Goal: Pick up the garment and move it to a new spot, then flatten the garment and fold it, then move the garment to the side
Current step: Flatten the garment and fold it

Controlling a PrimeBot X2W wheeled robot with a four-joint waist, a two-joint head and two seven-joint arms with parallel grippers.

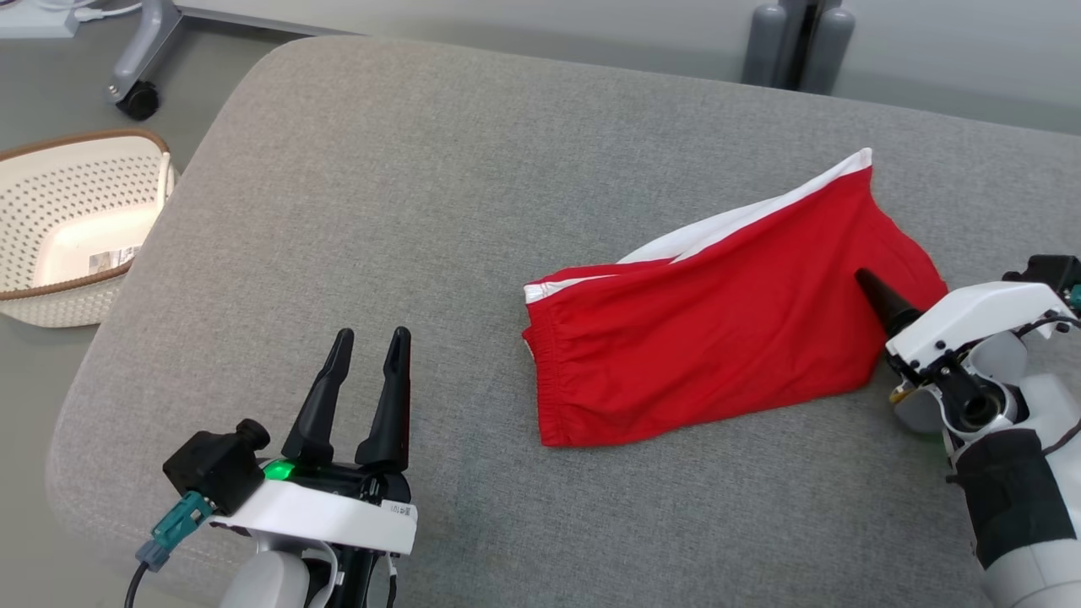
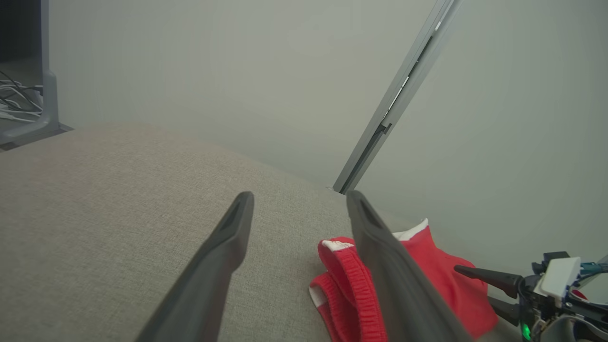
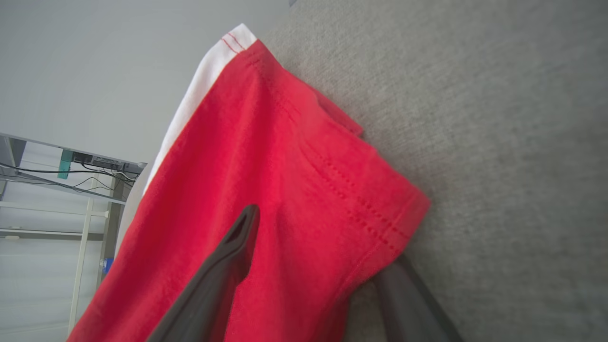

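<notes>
Right wrist view: right gripper (image 3: 323,237) jaws apart, straddling the hem of the red garment (image 3: 266,156).
Grabbing or releasing? Can't call it. The left gripper (image 1: 372,333), jaws apart, hovers with the garment off to its right.

A table (image 1: 355,211) padded in grey woven fabric, its corners rounded; on its right half lies the garment (image 1: 718,338), red shorts with a white side stripe, spread mostly flat with the elastic waistband toward the table's middle and the leg hem toward the right edge.
</notes>
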